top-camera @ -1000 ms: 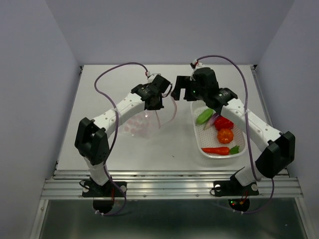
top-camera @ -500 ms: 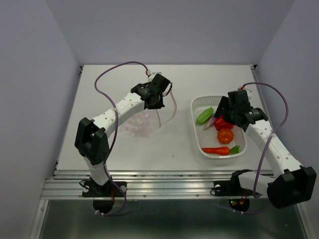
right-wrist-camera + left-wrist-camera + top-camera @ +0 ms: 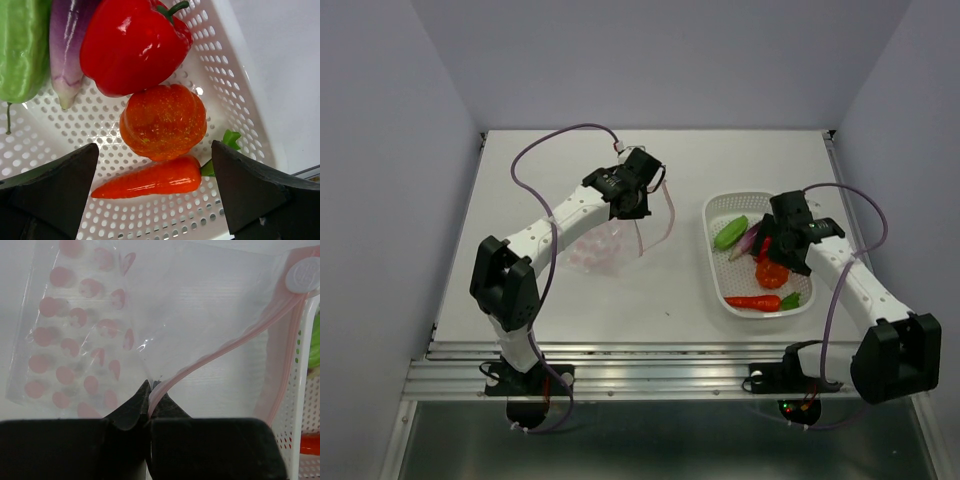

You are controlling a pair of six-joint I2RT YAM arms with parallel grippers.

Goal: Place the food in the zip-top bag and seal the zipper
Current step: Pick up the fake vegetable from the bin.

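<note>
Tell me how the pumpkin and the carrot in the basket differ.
The pumpkin is round and ribbed; the carrot is long and tapered. The pumpkin is speckled orange, no green showing; the carrot is redder and smooth, with a green top. Both lie close together in the white basket.

— Where's everything in the top view?
— The clear dotted plastic bag point(image 3: 605, 252) lies left of centre on the pale flat surface point(image 3: 520, 180). The white perforated plastic basket point(image 3: 714, 265) lies to its right, apart.
— Inside the basket?
— The green toy pod point(image 3: 730, 233) is at upper left, the purple toy eggplant point(image 3: 750, 237) against its right side, and the red toy pepper point(image 3: 130, 45) next. The orange toy pumpkin point(image 3: 162, 122) is below the pepper, and the orange-red toy carrot point(image 3: 150, 182) below that.
— The tools?
— The left tool point(image 3: 150, 392) pinches the bag's thin pink zipper strip point(image 3: 220, 349). The right tool point(image 3: 154, 160) hangs over the pumpkin, fingers spread.
</note>
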